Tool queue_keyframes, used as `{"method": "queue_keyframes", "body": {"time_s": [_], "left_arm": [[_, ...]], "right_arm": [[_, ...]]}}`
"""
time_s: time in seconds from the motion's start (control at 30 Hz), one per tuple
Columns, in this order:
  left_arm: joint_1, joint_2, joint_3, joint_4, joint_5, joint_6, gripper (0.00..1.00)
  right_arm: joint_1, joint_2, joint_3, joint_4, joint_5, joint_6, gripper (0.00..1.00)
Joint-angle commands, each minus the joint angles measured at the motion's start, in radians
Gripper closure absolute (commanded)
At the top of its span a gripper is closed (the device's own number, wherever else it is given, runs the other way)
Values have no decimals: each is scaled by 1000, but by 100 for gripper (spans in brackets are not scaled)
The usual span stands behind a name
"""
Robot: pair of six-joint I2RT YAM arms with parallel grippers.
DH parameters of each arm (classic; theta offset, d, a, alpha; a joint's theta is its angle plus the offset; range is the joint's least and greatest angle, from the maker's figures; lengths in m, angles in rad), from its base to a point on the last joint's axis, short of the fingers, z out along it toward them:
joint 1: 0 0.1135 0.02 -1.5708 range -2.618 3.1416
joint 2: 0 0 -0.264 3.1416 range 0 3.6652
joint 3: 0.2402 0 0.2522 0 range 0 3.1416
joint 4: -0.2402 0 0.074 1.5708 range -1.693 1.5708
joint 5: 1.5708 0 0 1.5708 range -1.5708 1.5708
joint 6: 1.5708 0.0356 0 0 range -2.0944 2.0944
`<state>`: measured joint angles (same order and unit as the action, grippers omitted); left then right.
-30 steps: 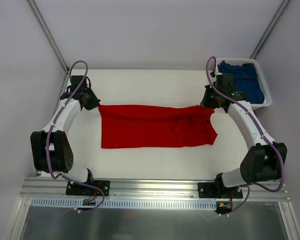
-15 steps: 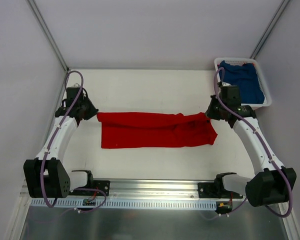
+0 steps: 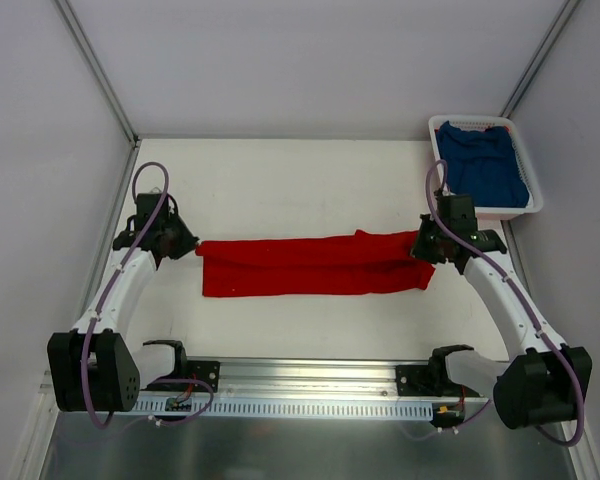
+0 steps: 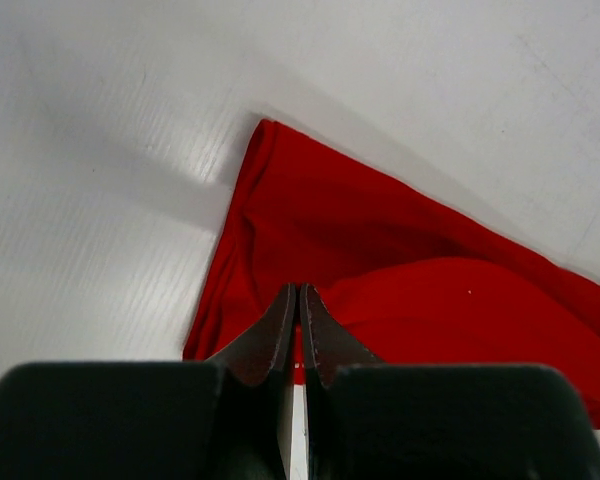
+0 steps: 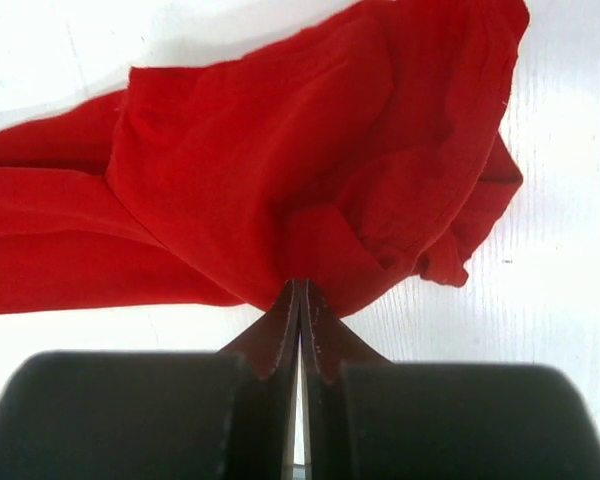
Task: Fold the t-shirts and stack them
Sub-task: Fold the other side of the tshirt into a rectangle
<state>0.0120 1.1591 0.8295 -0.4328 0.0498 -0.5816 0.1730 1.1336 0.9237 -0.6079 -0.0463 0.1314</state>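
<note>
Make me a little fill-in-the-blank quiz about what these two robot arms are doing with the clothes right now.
The left gripper and the right gripper are both ____ on the bright red cloth t-shirt.
The other cloth t-shirt, lying in the white slatted plastic basket, is deep ____.
The basket stands at the far ____ corner of the white table.
Missing words: shut, blue, right.

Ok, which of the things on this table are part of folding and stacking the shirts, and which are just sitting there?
Part of the job:
- bright red cloth t-shirt, pinched at its ends by the left end effector and the right end effector
- deep blue cloth t-shirt, at the far right corner

Just lying about:
- white slatted plastic basket, holding the blue one
</note>
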Motion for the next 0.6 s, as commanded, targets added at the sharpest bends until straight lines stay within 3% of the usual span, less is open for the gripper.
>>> {"method": "queue_keyframes", "body": {"time_s": [0.0,0.57], "left_arm": [[-7,-48,-32,-6,22,-12,100],[-37,-173,-188,-29,54,-43,100]], "right_arm": [[3,-46,-35,0,-17,40,100],[5,-107,-174,17,-20,117,100]]}}
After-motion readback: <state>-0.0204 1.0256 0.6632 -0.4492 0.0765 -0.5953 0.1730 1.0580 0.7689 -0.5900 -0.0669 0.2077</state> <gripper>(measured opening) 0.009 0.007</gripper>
